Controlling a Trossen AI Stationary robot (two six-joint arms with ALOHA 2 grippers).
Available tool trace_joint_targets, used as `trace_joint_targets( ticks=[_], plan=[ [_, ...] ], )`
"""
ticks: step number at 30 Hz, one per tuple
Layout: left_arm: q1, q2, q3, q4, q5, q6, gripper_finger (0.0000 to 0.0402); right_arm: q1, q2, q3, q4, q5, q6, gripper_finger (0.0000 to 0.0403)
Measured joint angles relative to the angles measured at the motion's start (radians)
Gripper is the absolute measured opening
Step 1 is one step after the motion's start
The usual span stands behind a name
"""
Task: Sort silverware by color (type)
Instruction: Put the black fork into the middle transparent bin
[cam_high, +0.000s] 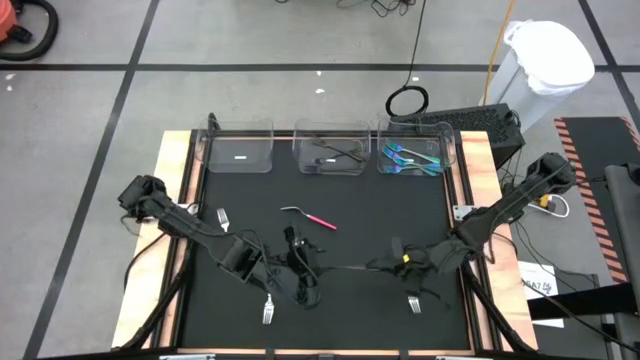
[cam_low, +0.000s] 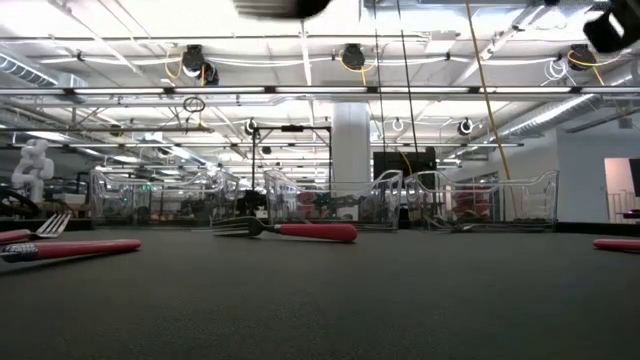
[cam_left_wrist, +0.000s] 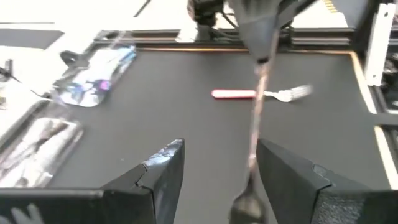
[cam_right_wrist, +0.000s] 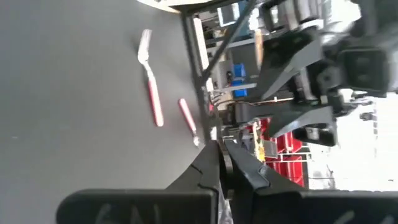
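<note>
Handover at lower centre of the high view: right gripper (cam_high: 385, 266) is clenched on a dark utensil (cam_left_wrist: 255, 134); left gripper (cam_left_wrist: 217, 171) is spread around it and should close squarely first.

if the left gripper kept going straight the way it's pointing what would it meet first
Probably the right gripper, which holds a slim utensil reaching back between the open left gripper's fingers. That utensil may already be in the gap; depth is unclear. The pink fork lies lower, on the mat.
</note>
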Motion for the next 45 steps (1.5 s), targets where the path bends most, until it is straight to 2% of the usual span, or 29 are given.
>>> trace_joint_targets(
  ticks=[9, 12, 16, 22, 29, 39, 45],
  plan=[
    [0.02, -0.042, 0.0, -0.012, -0.038, 0.027, 0.0203, -0.02, -0.163, 0.001, -0.103, 0.005, -0.085, 0.0004],
    [0.017, -0.06, 0.0, -0.012, -0.097, -0.018, 0.0203, -0.043, -0.213, 0.001, -0.19, 0.005, -0.06, 0.0004],
    [-0.002, -0.077, 0.0, -0.013, -0.162, -0.057, 0.0203, -0.089, -0.267, 0.001, -0.299, 0.004, -0.014, 0.0005],
    [-0.005, -0.084, 0.0, -0.04, -0.184, 0.022, 0.0203, -0.208, -0.314, 0.001, -0.338, -0.012, -0.041, 0.0006],
    [0.044, -0.084, 0.0, -0.058, -0.187, 0.049, 0.0202, -0.438, -0.328, 0.001, -0.352, -0.258, -0.056, 0.0007],
    [0.106, -0.084, 0.0, -0.081, -0.188, 0.102, 0.0202, -0.779, -0.284, 0.001, -0.313, -0.542, -0.116, 0.0008],
    [0.127, -0.084, -0.006, -0.082, -0.182, 0.132, 0.0202, -0.931, -0.229, 0.001, -0.266, -0.656, -0.168, 0.0008]
  ],
)
